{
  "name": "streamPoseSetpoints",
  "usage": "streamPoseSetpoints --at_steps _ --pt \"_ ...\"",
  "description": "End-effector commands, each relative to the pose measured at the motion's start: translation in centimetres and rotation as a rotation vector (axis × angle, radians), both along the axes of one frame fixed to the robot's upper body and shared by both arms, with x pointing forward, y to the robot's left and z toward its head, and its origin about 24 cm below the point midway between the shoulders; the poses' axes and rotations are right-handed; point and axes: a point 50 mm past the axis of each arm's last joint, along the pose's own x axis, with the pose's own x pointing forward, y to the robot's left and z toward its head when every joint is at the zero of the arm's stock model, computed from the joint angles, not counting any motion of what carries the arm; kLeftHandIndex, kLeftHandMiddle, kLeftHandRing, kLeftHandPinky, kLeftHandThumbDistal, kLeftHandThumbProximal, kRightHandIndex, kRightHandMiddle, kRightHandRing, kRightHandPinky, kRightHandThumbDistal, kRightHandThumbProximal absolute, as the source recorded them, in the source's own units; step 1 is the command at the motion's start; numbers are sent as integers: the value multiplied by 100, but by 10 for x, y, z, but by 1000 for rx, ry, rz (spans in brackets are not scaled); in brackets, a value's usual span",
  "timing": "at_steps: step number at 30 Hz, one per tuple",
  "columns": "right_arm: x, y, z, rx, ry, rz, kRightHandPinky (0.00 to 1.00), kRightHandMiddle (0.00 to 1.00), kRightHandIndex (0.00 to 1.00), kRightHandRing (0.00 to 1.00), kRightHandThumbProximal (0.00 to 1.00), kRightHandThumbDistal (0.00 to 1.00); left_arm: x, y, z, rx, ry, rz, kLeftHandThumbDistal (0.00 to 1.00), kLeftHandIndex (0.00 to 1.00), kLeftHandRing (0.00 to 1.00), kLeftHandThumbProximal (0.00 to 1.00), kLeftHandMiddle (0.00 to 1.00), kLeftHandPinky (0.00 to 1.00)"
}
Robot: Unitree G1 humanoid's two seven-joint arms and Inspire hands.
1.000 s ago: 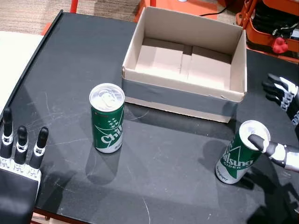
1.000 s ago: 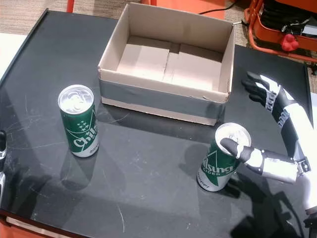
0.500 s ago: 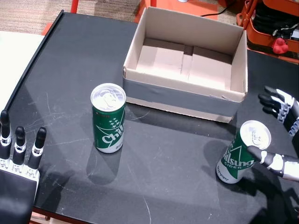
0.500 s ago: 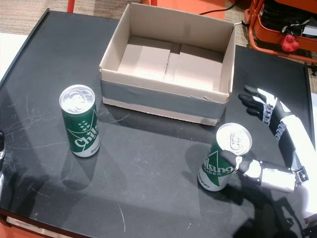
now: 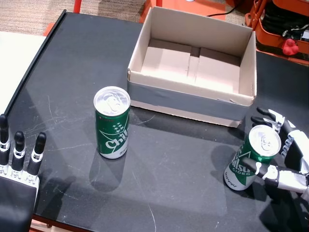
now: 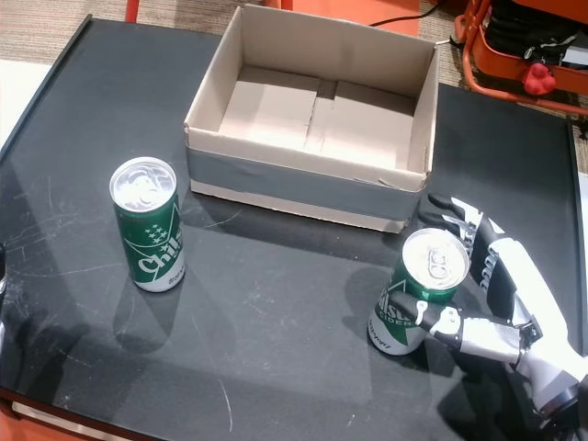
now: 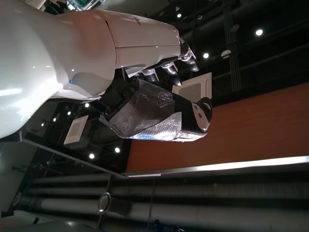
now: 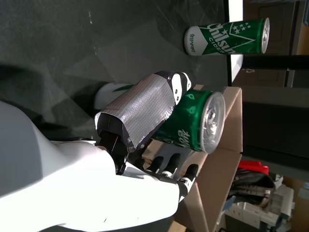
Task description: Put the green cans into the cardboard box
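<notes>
At the near left edge of the scratched black worktop [image 5: 183, 193], the left hand [image 5: 18, 169] is held up with three black-tipped fingers [image 5: 38, 145] pointing away, straight and apart, closed on nothing; the left wrist view shows the same hand [image 7: 159, 108] against a ceiling with lights, its fingers extended and empty. On the near right, the white and black right hand [image 6: 501, 308] curls around a green aluminium cider can with white lettering [image 6: 420, 292], which stands upright: the thumb [image 6: 441, 322] presses the can's near side while the other fingers [image 6: 459, 220] reach around its far side. The right wrist view shows the grey-taped thumb [image 8: 140, 113] lying across the can's green body [image 8: 193, 123], the fingers spread behind it, so the grip looks partly closed on the can rather than tightly clamped. Farther left, a second green cider can with a silver top [image 5: 112, 123] stands upright on the worktop, well apart from both hands. Beyond both cans sits the open brown cardboard box with a grey band along its front wall [image 5: 188, 99]; its inside shows only folded flaps. Behind the worktop's far right corner, orange equipment [image 5: 285, 24] is partly visible.
</notes>
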Motion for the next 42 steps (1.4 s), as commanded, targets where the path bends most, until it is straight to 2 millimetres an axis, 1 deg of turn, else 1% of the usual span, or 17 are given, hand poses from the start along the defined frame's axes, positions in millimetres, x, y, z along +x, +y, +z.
streamPoseSetpoints --at_steps 1,3,6,8,11,14,17,20,26,30,35,37,38,39,40,41,42 --pt "2 -1 -1 8 6 -12 89 87 91 84 57 100 -3 1 0 13 -3 12 36 82 85 46 74 94" --pt "2 0 -2 9 18 -12 90 88 91 85 55 100 -4 1 0 9 3 14 34 82 84 43 74 94" --pt "3 0 -5 21 38 -10 91 89 94 86 54 100 -5 2 0 5 3 13 33 83 85 44 75 94" --pt "3 1 -7 18 48 -11 91 89 92 86 55 100 -5 2 0 10 -3 19 32 83 85 46 75 95" --pt "3 2 -10 13 65 -16 90 88 91 85 55 100 -7 3 2 5 8 30 35 82 84 43 73 94" --pt "3 6 -14 18 89 -21 88 86 90 83 54 100 -9 4 3 7 14 37 32 81 84 43 73 94" --pt "3 12 -18 52 109 -7 86 86 91 82 48 100 -9 4 4 2 17 33 29 82 84 43 73 94" --pt "6 20 -21 95 124 6 83 81 88 78 44 100 -10 4 4 1 18 31 30 82 85 45 73 94" --pt "11 35 -22 96 133 24 81 78 86 76 47 100 -11 5 5 -8 20 42 31 81 83 44 72 93" --pt "13 42 -23 109 144 41 81 79 87 77 43 100 -12 5 6 -6 22 57 31 80 83 47 71 93" --pt "16 50 -25 127 165 57 80 79 87 77 46 100 -12 4 6 -16 27 43 30 80 83 42 71 93" --pt "18 53 -25 150 166 63 77 75 83 74 42 100 -12 5 5 -13 31 45 31 79 83 42 71 93" --pt "19 55 -25 176 165 44 70 66 74 66 33 100 -12 4 6 -10 32 52 30 79 83 43 70 93" --pt "20 57 -25 197 163 25 65 60 67 60 29 97 -12 4 6 -7 31 58 29 79 83 44 70 93" --pt "21 59 -24 214 150 -4 58 49 55 51 13 58 -12 4 6 -7 27 60 28 79 83 45 70 94" --pt "21 60 -23 213 128 -35 51 41 46 44 0 23 -12 4 6 -6 25 62 30 79 83 46 70 94" --pt "22 62 -22 197 105 -61 46 35 39 39 0 5 -12 4 6 -6 24 61 30 79 83 46 70 94"
